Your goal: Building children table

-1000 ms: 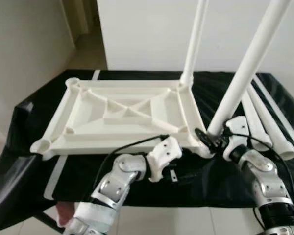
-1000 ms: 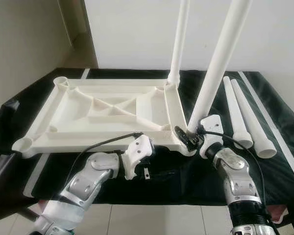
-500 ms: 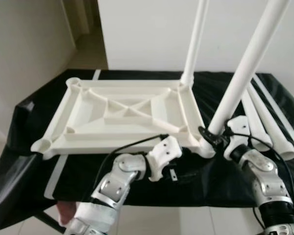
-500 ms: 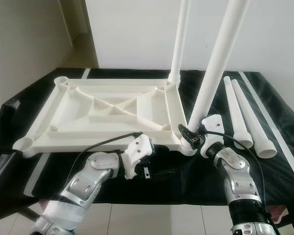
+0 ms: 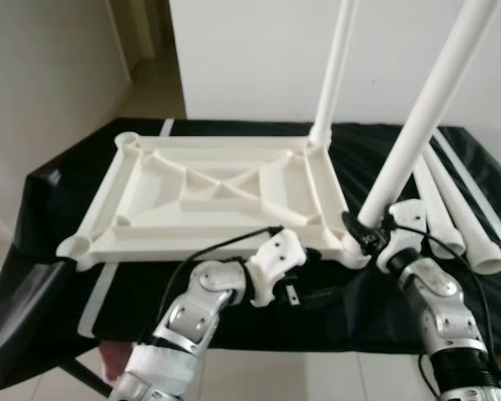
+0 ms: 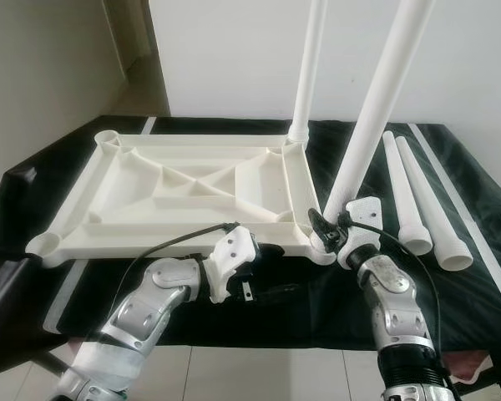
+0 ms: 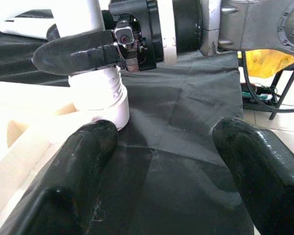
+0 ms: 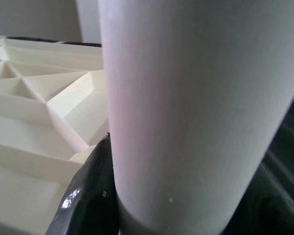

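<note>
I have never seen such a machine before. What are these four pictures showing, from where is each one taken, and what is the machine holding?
This is a humanoid robot with two silver arms, each ending in two black fingers. Two pictures come from cameras in its head, looking down; the other two come from a camera on each wrist.

On a surface under a black cloth lies a white table top, upside down. One leg stands in its far corner. Two spare legs lie on the cloth.

The right gripper is shut on a second leg near its base, at the near corner socket; this leg stands upright. The right wrist view looks at this leg up close.

The left gripper is open, holding nothing, low over the cloth beside that corner.
</note>
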Robot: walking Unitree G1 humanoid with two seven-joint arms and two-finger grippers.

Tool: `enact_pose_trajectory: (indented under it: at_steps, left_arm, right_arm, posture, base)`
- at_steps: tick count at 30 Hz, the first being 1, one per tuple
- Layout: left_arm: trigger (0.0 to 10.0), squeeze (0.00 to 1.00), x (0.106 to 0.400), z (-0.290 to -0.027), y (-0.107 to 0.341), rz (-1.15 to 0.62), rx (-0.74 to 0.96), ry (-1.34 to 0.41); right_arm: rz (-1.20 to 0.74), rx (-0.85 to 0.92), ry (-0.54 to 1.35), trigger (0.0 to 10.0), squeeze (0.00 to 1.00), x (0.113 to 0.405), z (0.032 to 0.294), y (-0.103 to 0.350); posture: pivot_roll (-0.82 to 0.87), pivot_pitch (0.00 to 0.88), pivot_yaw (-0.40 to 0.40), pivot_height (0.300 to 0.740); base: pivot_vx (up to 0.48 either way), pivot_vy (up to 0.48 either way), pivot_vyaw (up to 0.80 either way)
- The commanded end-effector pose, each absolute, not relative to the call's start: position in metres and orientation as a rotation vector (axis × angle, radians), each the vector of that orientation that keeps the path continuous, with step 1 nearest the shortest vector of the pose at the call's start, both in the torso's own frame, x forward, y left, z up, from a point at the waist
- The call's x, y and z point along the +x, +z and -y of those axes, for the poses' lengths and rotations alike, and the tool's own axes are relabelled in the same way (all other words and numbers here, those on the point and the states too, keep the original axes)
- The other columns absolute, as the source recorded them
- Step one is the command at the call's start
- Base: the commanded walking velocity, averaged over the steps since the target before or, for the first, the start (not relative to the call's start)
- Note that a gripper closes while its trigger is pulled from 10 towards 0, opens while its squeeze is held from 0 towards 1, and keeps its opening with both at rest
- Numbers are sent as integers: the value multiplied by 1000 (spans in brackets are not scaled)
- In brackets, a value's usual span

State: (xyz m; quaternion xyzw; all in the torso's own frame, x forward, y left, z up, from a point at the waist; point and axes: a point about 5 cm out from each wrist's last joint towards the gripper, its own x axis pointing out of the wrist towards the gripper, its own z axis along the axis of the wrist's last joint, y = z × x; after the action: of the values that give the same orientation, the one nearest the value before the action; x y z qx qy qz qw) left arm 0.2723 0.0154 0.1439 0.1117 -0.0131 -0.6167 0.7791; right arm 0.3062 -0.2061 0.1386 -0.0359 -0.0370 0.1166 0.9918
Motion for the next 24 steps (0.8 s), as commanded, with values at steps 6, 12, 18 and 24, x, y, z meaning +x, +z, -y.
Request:
enact_pose_trajectory:
  at_steps: [6,12,18,24]
  left_arm:
    - [10000,0,281,-26,141,13,243,-1186]
    - [10000,0,285,-30,142,14,240,-1167]
    - [10000,0,286,-32,143,16,245,-1160]
    - [10000,0,287,-32,144,20,244,-1158]
  right_arm:
    - [24,16,87,10000,0,297,193,129]
    - [28,58,-108,10000,0,291,181,129]
    - [6,97,-276,10000,0,281,168,124]
    - [-14,155,-298,10000,0,276,149,123]
  posture:
    - [8,0,-7,740]
    - [13,0,-17,740]
    - [16,0,-25,740]
    - [12,0,-18,740]
  base:
    - [0,0,0]
    - [0,0,0]
    - [0,0,0]
    - [0,0,0]
